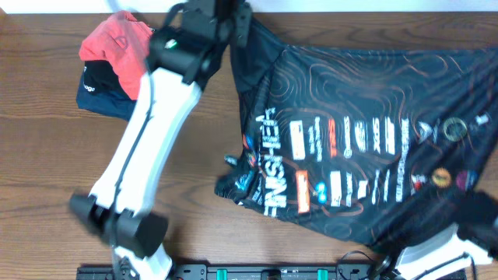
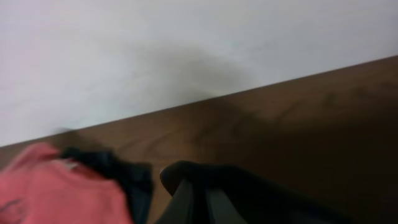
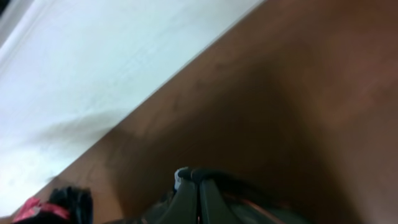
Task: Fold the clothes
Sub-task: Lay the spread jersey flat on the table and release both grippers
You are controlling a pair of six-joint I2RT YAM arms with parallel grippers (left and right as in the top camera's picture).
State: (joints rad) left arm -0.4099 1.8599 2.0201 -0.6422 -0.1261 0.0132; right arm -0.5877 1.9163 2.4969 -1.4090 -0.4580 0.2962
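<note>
While both tools pinch it, the black jersey (image 1: 366,148) sprawls over the right half of the table (image 1: 47,155).
Its far-left corner is drawn up into the left tool (image 1: 233,19), fingers pressed together on the cloth. The right tool (image 3: 198,193), likewise closed on dark fabric, sits at the far-right corner, out of view from above. The jersey's right side is cut off. Its long axis runs left to right, white lettering (image 1: 268,155) sideways. A coral-red garment (image 1: 117,39) lies well apart.
</note>
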